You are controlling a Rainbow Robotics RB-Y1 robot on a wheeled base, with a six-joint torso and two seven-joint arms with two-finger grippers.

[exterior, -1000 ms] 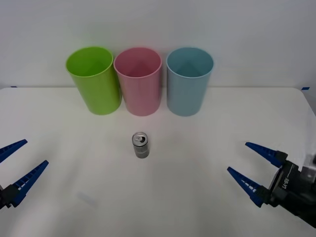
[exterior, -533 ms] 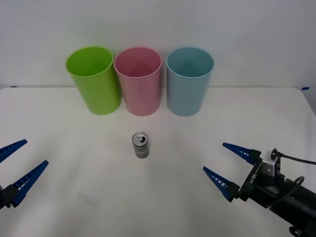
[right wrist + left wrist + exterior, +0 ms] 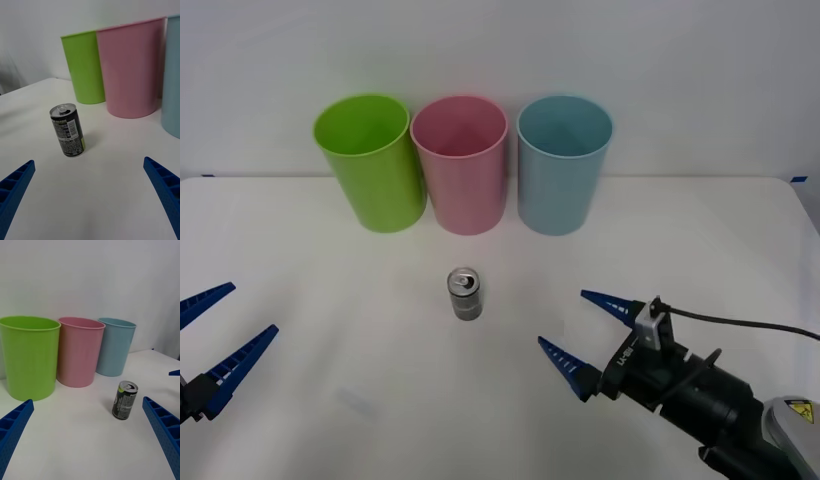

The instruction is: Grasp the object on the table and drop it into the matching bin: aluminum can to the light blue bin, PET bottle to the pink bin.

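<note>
— Can (image 3: pixel 465 293) status?
— Upright on the smooth white table (image 3: pixel 330 300), a small metal cylinder with a shiny pull-tab top, in front of the pink bin (image 3: pixel 461 165). I've got the right gripper (image 3: pixel 585 329) near it on the right, ribbed blue fingers spread wide.
— Left?
— Left gripper (image 3: pixel 217 326) at the table's left edge, released too. Blue bin (image 3: pixel 562 165) beside the pink, both tapered plastic.

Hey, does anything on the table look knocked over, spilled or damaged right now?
Nothing stands out. The can stands upright and undented on the table, no spill around it. The green bin, pink bin and blue bin stand upright in a row behind it. The right gripper is open beside the can.
</note>
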